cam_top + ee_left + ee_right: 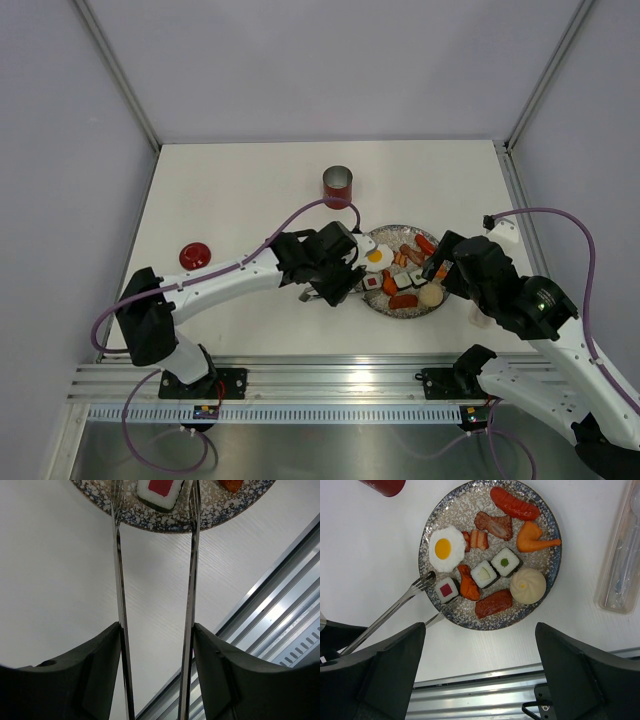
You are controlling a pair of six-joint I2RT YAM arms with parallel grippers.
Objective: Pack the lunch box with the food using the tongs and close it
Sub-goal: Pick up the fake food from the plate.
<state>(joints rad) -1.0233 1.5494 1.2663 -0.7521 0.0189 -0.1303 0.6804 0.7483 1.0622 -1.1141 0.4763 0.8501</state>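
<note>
My left gripper is closing on the tongs, one finger pressing the outside of each silver arm. The tong tips rest over the near-left rim of the speckled plate and straddle a sushi roll with a red centre. The plate also holds more food: a fried egg, other sushi rolls, a sausage, a carrot piece and a bun. The red lunch box stands open behind the plate, its lid lying far left. My right gripper hovers open and empty above the plate's right edge.
A clear plastic case lies to the right of the plate. The aluminium rail runs along the table's near edge, on the near side of both grippers. The left arm's purple cable loops over the table between the lid and the lunch box.
</note>
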